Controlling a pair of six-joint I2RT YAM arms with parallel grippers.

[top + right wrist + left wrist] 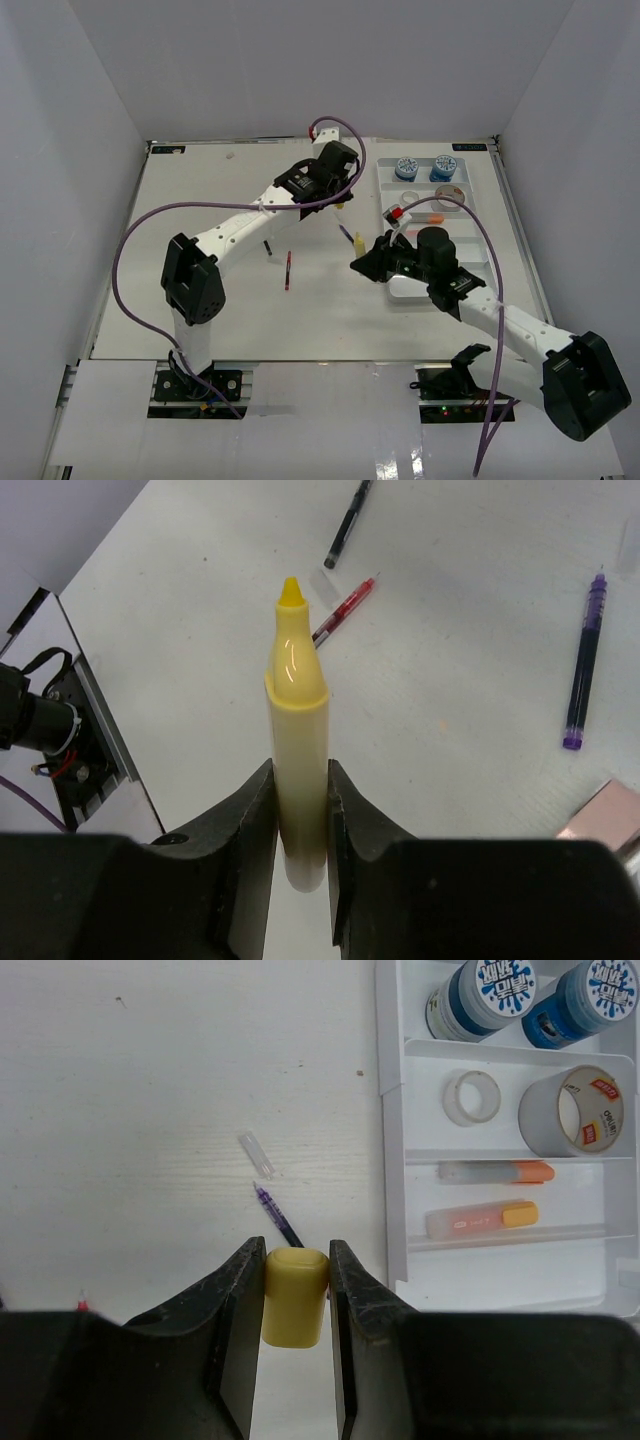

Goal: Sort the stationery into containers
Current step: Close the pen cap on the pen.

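Note:
My left gripper (pixel 297 1280) is shut on a short yellow cap (pixel 295 1298), held above the table just left of the white divided tray (pixel 392 1210). My right gripper (pixel 299 810) is shut on the barrel of an uncapped yellow highlighter (pixel 297 710), its tip pointing away from the wrist; from above the highlighter (pixel 357 240) sticks out of that gripper (pixel 363 258) beside the tray's (pixel 483 215) left side. The tray holds two blue-white tubs (pixel 480 995), two tape rolls (pixel 572 1110) and two orange-capped highlighters (pixel 482 1218).
On the table lie a purple pen (pixel 278 1218), a clear cap (pixel 257 1153), a red pen (pixel 345 610) and a black pen (pixel 348 525). The red pen (pixel 288 270) lies between the two arms. Side walls close in the table.

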